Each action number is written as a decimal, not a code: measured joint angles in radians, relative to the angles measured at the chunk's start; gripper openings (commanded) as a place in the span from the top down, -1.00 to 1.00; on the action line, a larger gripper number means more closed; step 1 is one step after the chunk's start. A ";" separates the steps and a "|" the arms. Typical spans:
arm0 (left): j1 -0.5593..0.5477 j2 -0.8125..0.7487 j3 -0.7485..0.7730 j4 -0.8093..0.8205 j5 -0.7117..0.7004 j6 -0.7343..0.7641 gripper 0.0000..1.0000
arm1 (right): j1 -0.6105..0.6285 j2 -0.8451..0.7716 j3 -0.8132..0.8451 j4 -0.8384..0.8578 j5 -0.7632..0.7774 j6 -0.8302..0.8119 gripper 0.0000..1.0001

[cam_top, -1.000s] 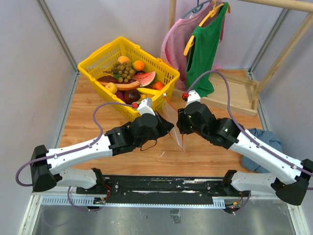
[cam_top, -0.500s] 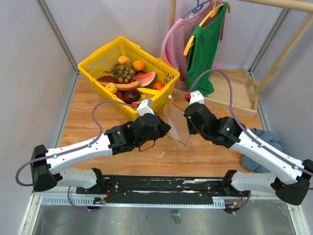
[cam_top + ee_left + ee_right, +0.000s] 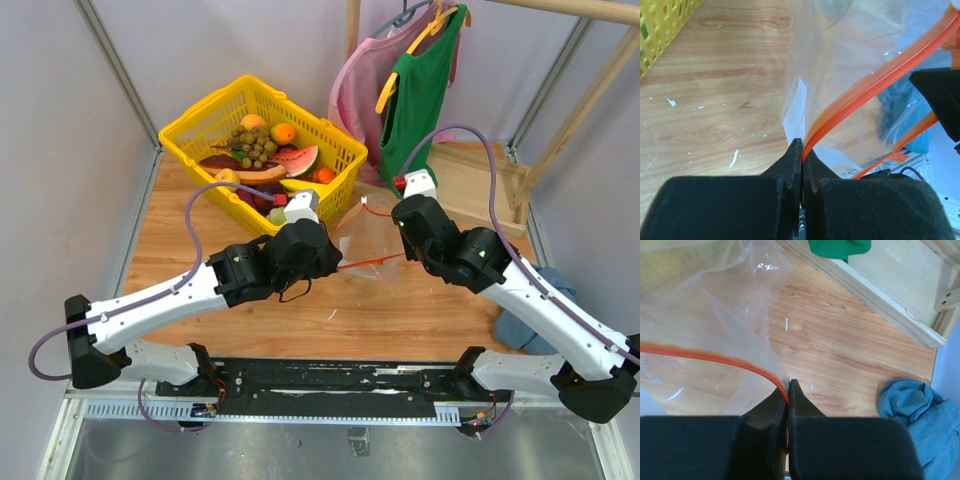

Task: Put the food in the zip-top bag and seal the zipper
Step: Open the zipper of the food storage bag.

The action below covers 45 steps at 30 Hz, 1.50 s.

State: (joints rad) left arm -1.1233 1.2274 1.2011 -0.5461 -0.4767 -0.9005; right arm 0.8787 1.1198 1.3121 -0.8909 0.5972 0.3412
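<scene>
The clear zip-top bag (image 3: 365, 235) hangs between my two grippers over the wooden table. Its red-orange zipper (image 3: 370, 262) is stretched nearly straight between them. My left gripper (image 3: 333, 268) is shut on the left side of the bag's open mouth, next to the bag's white label (image 3: 795, 107). My right gripper (image 3: 405, 250) is shut on the right side of the open mouth. The bag (image 3: 705, 305) looks empty. The food (image 3: 265, 160) lies in the yellow basket (image 3: 200, 125) at the back left.
A wooden clothes rack base (image 3: 485, 190) stands at the back right with a green shirt (image 3: 415, 95) and a pink garment (image 3: 355, 95) hanging over it. A blue cloth (image 3: 530, 300) lies at the right, also in the right wrist view (image 3: 915, 405).
The grippers moved apart, and the right one a little farther back. The bag's zipper went from hanging bunched between them to pulled out nearly straight.
</scene>
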 measured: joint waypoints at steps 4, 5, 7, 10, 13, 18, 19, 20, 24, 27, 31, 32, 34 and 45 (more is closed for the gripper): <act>0.000 0.042 0.016 -0.010 0.011 0.040 0.99 | -0.027 -0.002 -0.006 0.011 -0.035 -0.020 0.99; 0.000 0.051 0.016 -0.011 0.015 0.044 0.99 | -0.030 -0.005 -0.011 0.015 -0.045 -0.024 0.99; 0.000 0.084 0.026 -0.022 0.027 0.058 0.99 | -0.037 -0.018 -0.037 0.035 -0.076 -0.044 0.99; 0.000 0.138 0.076 -0.045 0.036 0.070 0.99 | -0.043 -0.022 -0.055 0.042 -0.110 -0.066 0.99; 0.000 0.182 0.138 -0.053 0.049 0.075 0.99 | -0.053 -0.028 -0.072 0.072 -0.172 -0.102 0.99; 0.002 0.238 0.177 -0.057 0.088 0.064 0.99 | -0.072 -0.048 -0.125 0.104 -0.232 -0.146 0.99; 0.003 0.253 0.182 -0.059 0.096 0.063 0.99 | -0.074 -0.048 -0.126 0.105 -0.241 -0.154 0.99; 0.005 0.269 0.187 -0.062 0.106 0.063 0.99 | -0.076 -0.048 -0.126 0.109 -0.251 -0.159 0.99; 0.024 0.302 0.188 -0.065 0.154 0.087 0.99 | -0.079 -0.025 -0.121 0.099 -0.234 -0.155 0.99; 0.058 0.303 0.188 -0.066 0.202 0.105 0.99 | -0.105 0.031 -0.080 0.053 -0.194 -0.130 0.99; 0.114 0.296 0.158 -0.046 0.267 0.127 0.84 | -0.120 0.060 -0.061 0.016 -0.116 -0.102 0.99; 0.127 0.294 0.151 -0.045 0.279 0.136 0.74 | -0.121 0.060 -0.059 0.002 -0.099 -0.094 0.99; 0.150 0.291 0.138 -0.038 0.298 0.159 0.54 | -0.122 0.060 -0.058 -0.014 -0.074 -0.075 0.98; 0.163 0.243 0.132 0.052 0.319 0.290 -0.52 | -0.122 0.151 0.051 -0.090 -0.072 -0.034 0.99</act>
State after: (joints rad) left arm -0.9604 1.4704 1.3334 -0.4942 -0.1581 -0.6106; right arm 0.7563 1.2709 1.3632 -0.9810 0.5251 0.3069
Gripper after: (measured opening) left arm 0.649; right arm 0.009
